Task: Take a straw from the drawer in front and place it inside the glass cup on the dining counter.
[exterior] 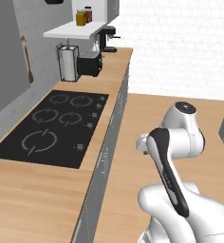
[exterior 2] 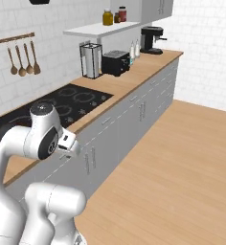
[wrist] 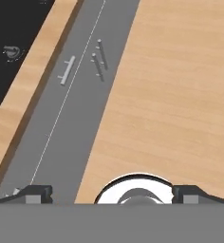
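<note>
My gripper [wrist: 114, 193] is open, its two dark fingertips [wrist: 37, 192] wide apart with nothing between them. It hangs in front of the grey cabinet fronts [wrist: 80, 90] below the wood counter and looks down along them to the floor. In the right base view the hand [exterior 2: 69, 142] sits level with the counter edge, just off the cabinets. All the fronts with bar handles [wrist: 66, 70] are shut, and I cannot tell which one is the drawer. The straw is hidden. The glass cup and the dining counter are out of view.
A black cooktop [exterior: 57, 123] is set into the wood counter [exterior: 33, 199]. Further along stand a towel holder [exterior: 68, 62], a toaster [exterior: 90, 63] and a coffee machine [exterior: 106, 38]. Wooden spoons [exterior 2: 24, 60] hang on the wall. Open wood floor [exterior 2: 182, 158] lies to the right.
</note>
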### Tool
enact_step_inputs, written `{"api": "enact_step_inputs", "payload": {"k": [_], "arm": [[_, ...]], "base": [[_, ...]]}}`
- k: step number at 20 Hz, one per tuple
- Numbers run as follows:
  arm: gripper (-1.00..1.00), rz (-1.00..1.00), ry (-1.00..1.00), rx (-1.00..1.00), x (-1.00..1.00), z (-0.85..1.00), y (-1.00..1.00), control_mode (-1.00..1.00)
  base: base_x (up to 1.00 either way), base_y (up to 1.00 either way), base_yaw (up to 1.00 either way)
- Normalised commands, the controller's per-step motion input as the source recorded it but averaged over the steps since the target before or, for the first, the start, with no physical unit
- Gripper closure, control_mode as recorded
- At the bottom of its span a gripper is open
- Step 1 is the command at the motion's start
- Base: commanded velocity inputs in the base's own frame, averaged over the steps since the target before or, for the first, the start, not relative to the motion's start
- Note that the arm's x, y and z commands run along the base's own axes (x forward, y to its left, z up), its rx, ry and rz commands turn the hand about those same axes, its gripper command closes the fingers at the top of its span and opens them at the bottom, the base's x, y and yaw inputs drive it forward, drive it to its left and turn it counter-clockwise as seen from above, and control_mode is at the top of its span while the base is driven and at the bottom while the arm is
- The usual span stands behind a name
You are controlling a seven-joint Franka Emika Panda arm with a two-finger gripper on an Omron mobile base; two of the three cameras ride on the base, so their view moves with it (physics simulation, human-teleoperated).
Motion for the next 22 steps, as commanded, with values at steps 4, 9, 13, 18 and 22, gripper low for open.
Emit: {"api": "enact_step_inputs", "payload": {"k": [4,9,13,18,22], "arm": [[-1.0,0.16,0.2,0.3,0.63,-0.22,-0.35,-1.0],[-1.0,0.19,0.22,0.3,0.82,-0.61,-0.19,-1.0],[-1.0,0.15,0.04,0.28,0.92,-0.85,0.0,-1.0],[-1.0,0.08,0.07,0.32,0.94,-0.42,0.04,-1.0],[-1.0,0.0,0.17,0.28,0.89,-0.24,0.38,-1.0]], "base": [[0.0,0.0,0.0],[0.0,0.0,0.0],[0.0,0.0,0.0],[0.0,0.0,0.0],[0.0,0.0,0.0]]}}
